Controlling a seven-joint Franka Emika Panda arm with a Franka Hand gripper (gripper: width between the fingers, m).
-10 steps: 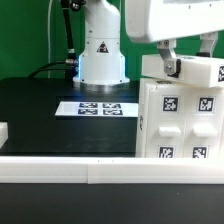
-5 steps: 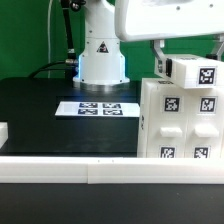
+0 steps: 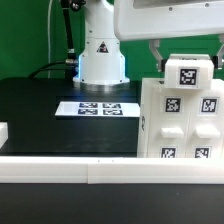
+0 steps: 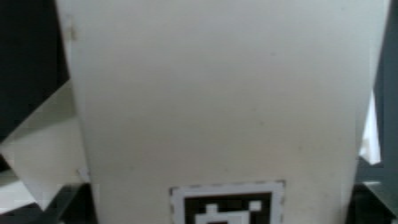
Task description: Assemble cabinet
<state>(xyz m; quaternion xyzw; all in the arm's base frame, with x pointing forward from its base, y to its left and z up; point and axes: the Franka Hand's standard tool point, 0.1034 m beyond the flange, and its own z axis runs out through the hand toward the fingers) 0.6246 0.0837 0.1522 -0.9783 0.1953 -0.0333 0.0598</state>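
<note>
The large white plastic cabinet (image 3: 180, 125) with black-and-white tags stands on the black desk (image 3: 40, 115). The jaws pinch a white tagged block (image 3: 188, 72) atop it.

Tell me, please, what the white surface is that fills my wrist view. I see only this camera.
Observer: It is a tagged white part, held in the end effector.
Operator: Where is it compared to the cabinet?
Observer: At the top edge of the cabinet; I cannot tell whether they touch.
Operator: What else lies on the table?
Observer: The marker board, to the exterior view's left of the cabinet, apart from it.
</note>
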